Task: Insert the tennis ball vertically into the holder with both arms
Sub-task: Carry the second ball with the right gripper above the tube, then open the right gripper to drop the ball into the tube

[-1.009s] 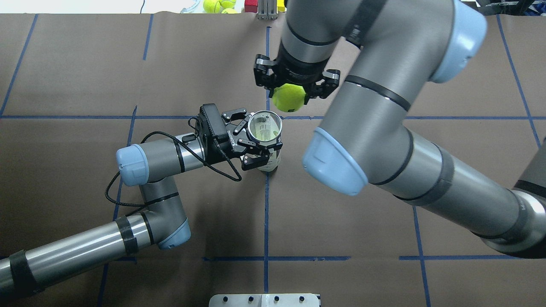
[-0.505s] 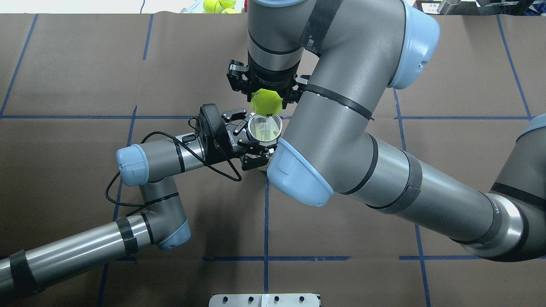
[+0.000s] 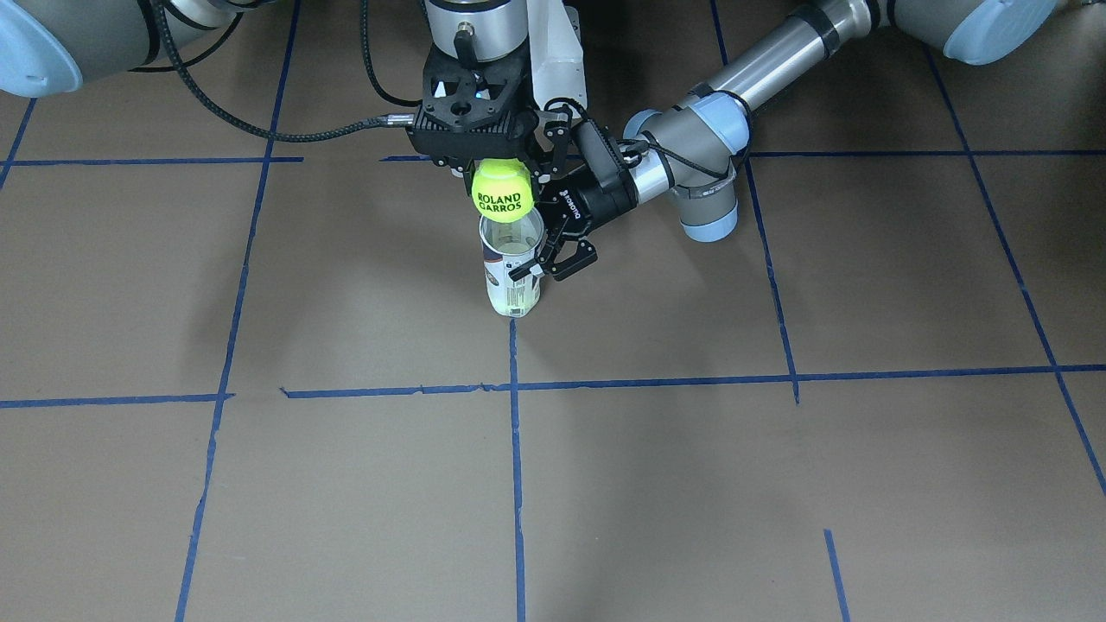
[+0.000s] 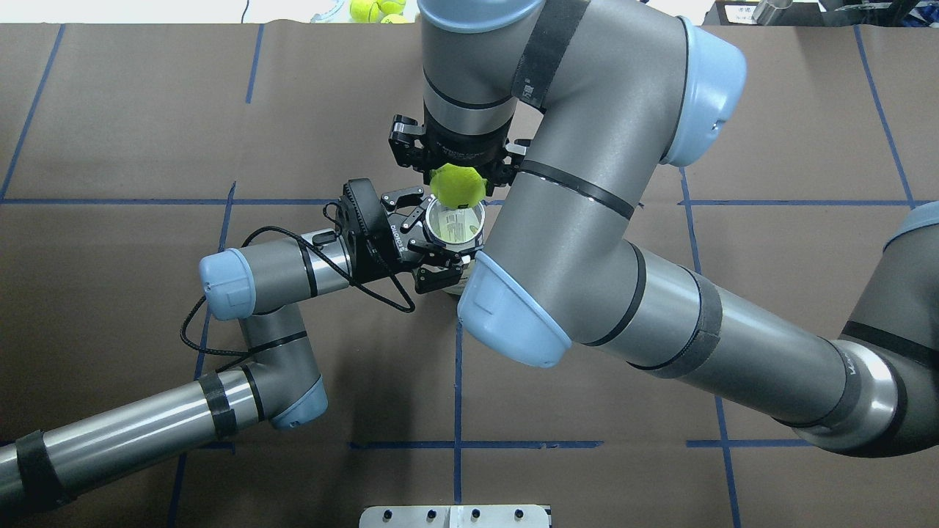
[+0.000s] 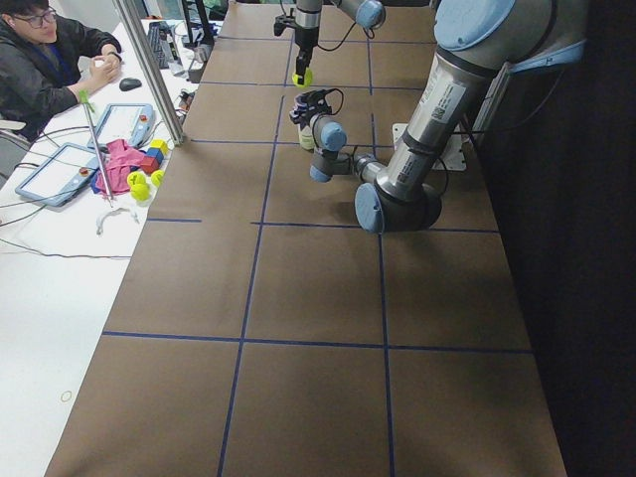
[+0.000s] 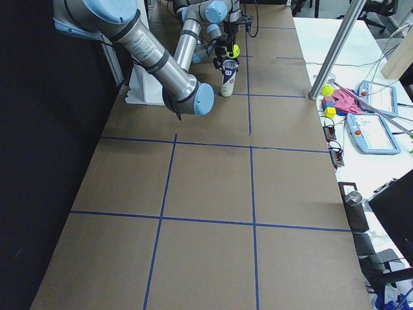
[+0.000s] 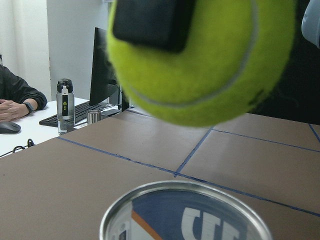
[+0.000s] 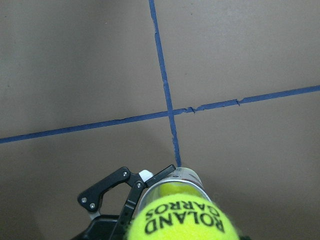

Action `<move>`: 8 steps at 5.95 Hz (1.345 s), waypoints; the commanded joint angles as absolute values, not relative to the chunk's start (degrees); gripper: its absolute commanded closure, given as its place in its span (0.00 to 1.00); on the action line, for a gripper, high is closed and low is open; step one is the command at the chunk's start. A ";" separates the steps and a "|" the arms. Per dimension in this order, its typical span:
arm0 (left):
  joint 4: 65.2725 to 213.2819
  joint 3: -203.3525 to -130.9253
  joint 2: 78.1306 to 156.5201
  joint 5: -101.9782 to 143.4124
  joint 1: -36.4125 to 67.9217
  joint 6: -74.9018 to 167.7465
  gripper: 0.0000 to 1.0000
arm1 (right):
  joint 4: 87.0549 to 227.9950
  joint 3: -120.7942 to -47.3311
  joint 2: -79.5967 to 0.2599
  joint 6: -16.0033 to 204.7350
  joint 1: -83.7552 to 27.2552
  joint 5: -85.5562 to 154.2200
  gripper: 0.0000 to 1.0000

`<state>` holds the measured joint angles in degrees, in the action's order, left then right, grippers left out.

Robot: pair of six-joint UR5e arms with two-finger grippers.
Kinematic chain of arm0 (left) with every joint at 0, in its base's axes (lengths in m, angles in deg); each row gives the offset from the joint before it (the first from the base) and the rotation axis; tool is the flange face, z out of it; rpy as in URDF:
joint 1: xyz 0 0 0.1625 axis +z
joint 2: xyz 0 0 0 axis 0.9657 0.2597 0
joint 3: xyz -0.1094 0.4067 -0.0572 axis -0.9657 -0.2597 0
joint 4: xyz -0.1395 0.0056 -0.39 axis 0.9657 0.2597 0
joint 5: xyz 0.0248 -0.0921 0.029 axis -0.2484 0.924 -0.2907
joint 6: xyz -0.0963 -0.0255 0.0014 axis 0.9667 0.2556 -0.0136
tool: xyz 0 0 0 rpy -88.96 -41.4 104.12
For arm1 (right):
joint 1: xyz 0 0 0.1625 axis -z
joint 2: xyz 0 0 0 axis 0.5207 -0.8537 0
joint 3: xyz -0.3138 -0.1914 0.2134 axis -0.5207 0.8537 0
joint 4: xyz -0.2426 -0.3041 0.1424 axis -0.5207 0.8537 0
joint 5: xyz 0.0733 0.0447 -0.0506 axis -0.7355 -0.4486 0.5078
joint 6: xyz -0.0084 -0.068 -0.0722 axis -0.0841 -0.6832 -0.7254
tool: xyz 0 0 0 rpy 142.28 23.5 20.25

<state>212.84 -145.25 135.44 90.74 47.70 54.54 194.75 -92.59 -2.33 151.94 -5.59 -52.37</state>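
**Tennis ball poised over open can**

Front-facing view: The right gripper (image 3: pixel 501 174), pointing straight down, pinches a fuzzy neon yellow-green tennis ball (image 3: pixel 501 195) printed "ROLAND GARROS" just above the open mouth of a clear plastic cylindrical holder (image 3: pixel 512 281) with a white and navy label. The holder stands upright on the brown paper-covered table (image 3: pixel 691 484), on a blue tape line (image 3: pixel 516 484). The left gripper (image 3: pixel 540 250), reaching in sideways, is clamped around the holder's upper part.

Overhead view: The ball overlaps the far rim of the holder's round mouth. The grey right arm (image 4: pixel 587 242) hides part of the holder's near side. The left arm (image 4: pixel 147 418) enters from the lower left, its fingers on either side of the can.

Left side view: Ball and holder appear small at the table's far end. A seated person (image 5: pixel 45 60) in a dark jacket is at upper left.

Right side view: The ball hangs directly above the upright holder.

Left wrist view: The ball fills the top of the frame with a black finger pad (image 7: pixel 150 22) pressed on it. The holder's shiny rim lies below, a gap between them. A water bottle (image 7: pixel 65 105) stands far off.

Right wrist view: The ball sits at the bottom edge, the holder's rim just beyond it, the left gripper's black linkage alongside.
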 commanded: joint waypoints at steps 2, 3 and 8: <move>212.84 -145.25 135.44 90.77 47.70 54.54 0.16 | 194.68 -92.67 -2.47 151.96 -5.18 -51.98 0.00; 212.84 -145.25 135.44 90.77 47.70 54.54 0.16 | 194.68 -92.76 -2.38 151.70 -5.18 -52.07 0.00; 213.02 -145.69 135.44 89.89 47.44 54.63 0.10 | 194.42 -98.03 -13.17 133.62 -15.53 -60.05 0.00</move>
